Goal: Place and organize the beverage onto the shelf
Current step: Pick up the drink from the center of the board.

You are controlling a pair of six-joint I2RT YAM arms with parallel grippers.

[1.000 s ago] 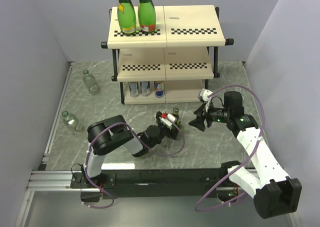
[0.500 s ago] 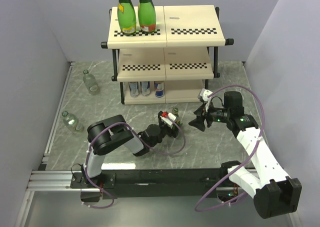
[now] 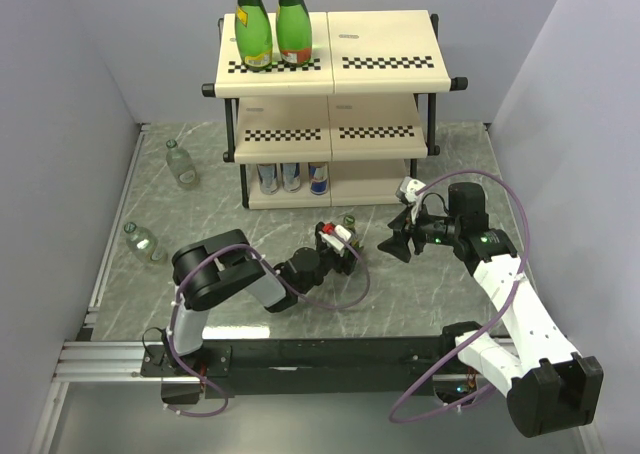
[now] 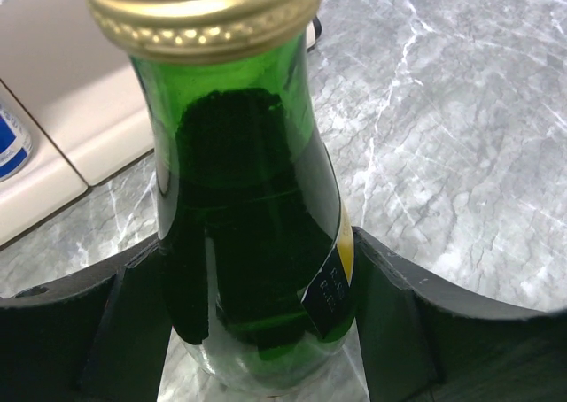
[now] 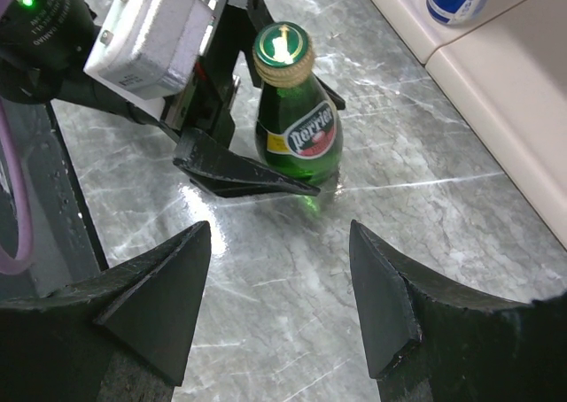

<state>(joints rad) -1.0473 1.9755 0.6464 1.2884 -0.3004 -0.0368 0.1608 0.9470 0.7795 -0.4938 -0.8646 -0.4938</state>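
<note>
The left gripper (image 3: pixel 344 237) is clamping its black fingers on both flanks of the small green glass bottle (image 5: pixel 297 127), which is standing upright, ribbed gold cap on, on the veined grey marble table (image 3: pixel 450 164) before the cream, checker-edged shelf (image 3: pixel 385 69); the right gripper (image 5: pixel 276 234) is hovering near, wedge-shaped fingers apart, empty

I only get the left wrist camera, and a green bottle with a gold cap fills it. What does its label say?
Observer: The right wrist view shows the small green bottle's label: Perrier.
Operator: Is anything on the shelf's top yet?
Observer: Yes, a yellow-label bottle and a red-label bottle stand on its left half.
Operator: Any others lying around?
Observer: A far clear bottle and a near clear bottle lie at the left.
</note>
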